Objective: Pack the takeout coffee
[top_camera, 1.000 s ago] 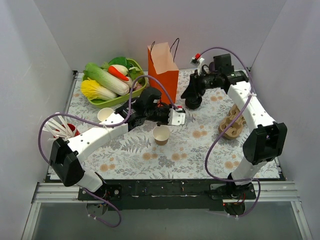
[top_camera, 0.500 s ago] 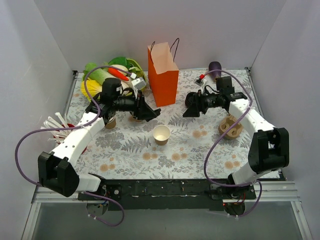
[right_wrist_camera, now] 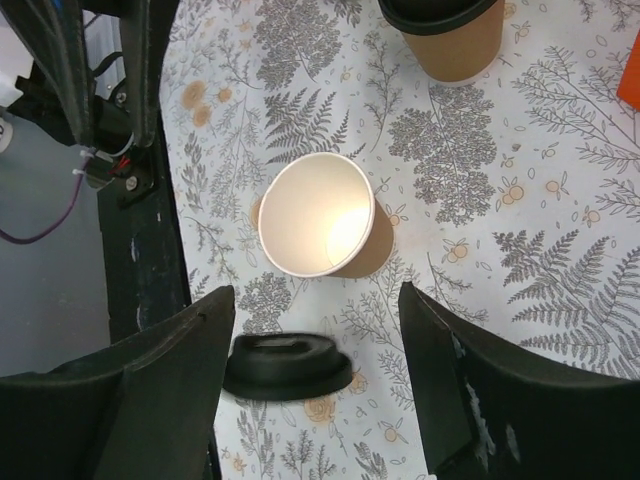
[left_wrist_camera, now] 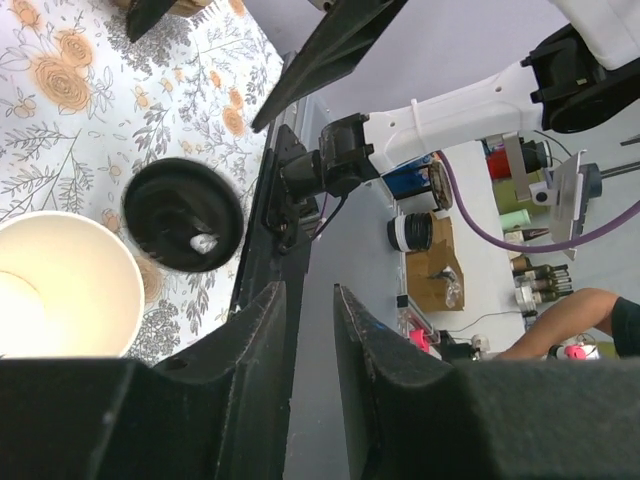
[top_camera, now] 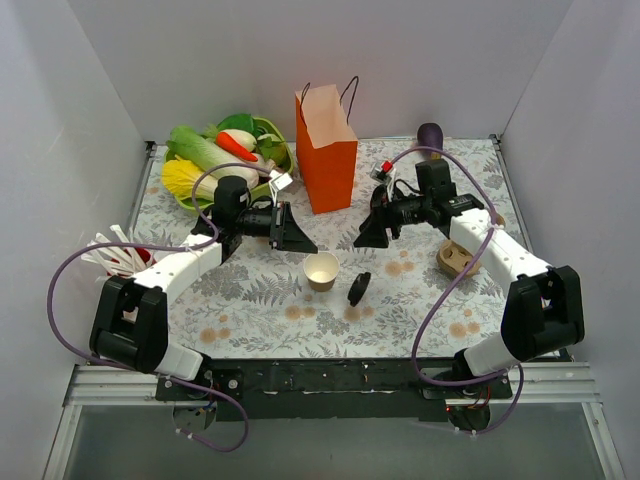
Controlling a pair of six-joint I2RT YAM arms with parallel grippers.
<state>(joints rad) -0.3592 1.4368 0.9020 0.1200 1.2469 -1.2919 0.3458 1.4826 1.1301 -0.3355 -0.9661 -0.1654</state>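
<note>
The right gripper (top_camera: 372,230) stands wide open with nothing between its fingers, which frame an open paper cup (right_wrist_camera: 317,214) in its wrist view; a loose black lid (right_wrist_camera: 288,366) lies on the floral tablecloth (top_camera: 400,300) just at the cup's 6 o'clock there, not touching it. A lidded cup (right_wrist_camera: 450,35) stands further off at 1 o'clock. The left gripper (top_camera: 295,233) has its jaws close together, a narrow gap between them, gripping nothing. From above, the open cup sits between the two grippers, the lid at its 4 o'clock. An orange paper bag (top_camera: 327,150) stands upright at the cup's 12 o'clock, well apart.
</note>
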